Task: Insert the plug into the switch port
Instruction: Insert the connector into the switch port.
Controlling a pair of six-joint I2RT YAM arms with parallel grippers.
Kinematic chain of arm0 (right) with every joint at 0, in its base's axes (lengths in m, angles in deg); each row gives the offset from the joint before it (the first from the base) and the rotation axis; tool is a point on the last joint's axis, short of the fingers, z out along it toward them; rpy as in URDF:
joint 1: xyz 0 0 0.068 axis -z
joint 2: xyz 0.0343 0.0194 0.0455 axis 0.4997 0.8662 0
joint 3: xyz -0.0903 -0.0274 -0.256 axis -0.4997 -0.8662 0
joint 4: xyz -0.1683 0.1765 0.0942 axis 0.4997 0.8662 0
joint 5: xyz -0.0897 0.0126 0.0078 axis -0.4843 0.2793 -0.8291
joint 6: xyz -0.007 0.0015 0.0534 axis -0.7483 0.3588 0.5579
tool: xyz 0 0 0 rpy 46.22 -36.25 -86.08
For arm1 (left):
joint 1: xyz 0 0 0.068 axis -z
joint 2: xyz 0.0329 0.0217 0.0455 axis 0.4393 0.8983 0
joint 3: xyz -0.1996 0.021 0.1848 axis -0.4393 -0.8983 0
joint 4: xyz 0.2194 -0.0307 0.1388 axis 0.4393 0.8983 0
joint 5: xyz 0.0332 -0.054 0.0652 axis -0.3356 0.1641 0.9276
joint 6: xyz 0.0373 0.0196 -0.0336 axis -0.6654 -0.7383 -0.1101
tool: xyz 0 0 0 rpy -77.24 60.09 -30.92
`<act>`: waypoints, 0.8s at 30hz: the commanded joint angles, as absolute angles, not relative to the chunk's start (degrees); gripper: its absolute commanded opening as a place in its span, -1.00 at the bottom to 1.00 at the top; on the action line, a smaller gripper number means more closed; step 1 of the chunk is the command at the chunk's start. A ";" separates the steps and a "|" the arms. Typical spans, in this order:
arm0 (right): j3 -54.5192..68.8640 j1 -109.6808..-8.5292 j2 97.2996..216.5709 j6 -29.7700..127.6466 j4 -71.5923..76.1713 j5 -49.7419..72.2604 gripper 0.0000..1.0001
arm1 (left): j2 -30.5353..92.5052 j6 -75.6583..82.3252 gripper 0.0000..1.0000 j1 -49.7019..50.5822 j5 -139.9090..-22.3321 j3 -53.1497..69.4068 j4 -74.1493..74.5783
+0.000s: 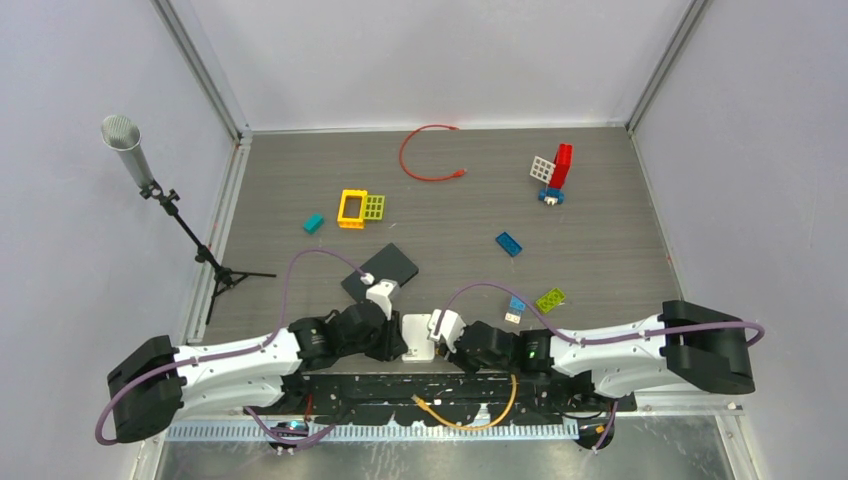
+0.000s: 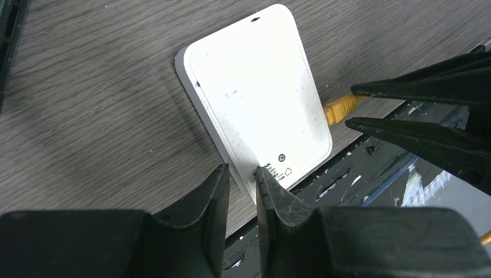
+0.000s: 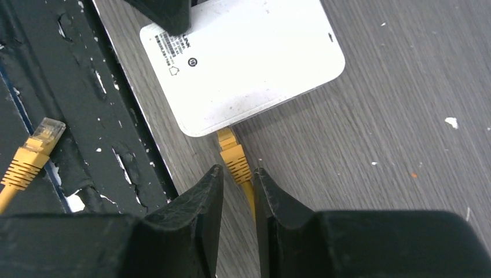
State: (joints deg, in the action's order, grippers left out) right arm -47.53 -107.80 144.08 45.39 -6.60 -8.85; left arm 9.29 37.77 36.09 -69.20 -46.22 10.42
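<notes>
- Both arms lie low along the near edge of the grey worktop (image 1: 600, 230), the left arm (image 1: 240, 360) and right arm (image 1: 620, 350) turned inward so their wrists nearly meet at the middle.
- Between the bases, the black mounting plate (image 3: 58, 87), its paint chipped, runs just beside the near edge of the switch.
- At the far left a microphone stand (image 1: 125, 145) rises on its tripod, well apart from the work.
- Just beyond the left wrist lies a black square pad (image 1: 385, 268), flat on the worktop.
- Between the two wrists the white switch (image 2: 255, 87) lies flat at the near edge of the worktop. The left jaws are clenched on its near corner, and one finger (image 3: 168, 14) covers that corner in the right wrist view.
- Far back a red cable (image 1: 425, 160) curls in an open loop.
- Toy blocks are scattered across the middle and far worktop: a yellow frame (image 1: 352, 208), a red tower (image 1: 563, 165), a blue brick (image 1: 509, 243), a teal brick (image 1: 314, 223) and a lime brick (image 1: 550, 298). All sit well clear of the switch.
- Right up against the switch, the yellow plug (image 3: 231, 152) has the right jaws closing on it just behind its boot. Its tip meets the switch's side edge, and I cannot tell how deep it sits.
- On the mounting plate a spare connector (image 3: 35, 145), also yellow, lies loose and apart from the switch.
</notes>
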 commanded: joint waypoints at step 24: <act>-47.51 -107.76 150.84 44.30 -17.35 -3.95 -0.72 | 14.93 33.80 -0.50 36.25 -66.30 -41.51 9.58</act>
State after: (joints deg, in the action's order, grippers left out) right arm -47.80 -107.80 149.63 44.41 -12.61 -4.11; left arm 13.64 34.71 36.07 -65.40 -42.52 11.95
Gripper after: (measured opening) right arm 0.217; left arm 0.254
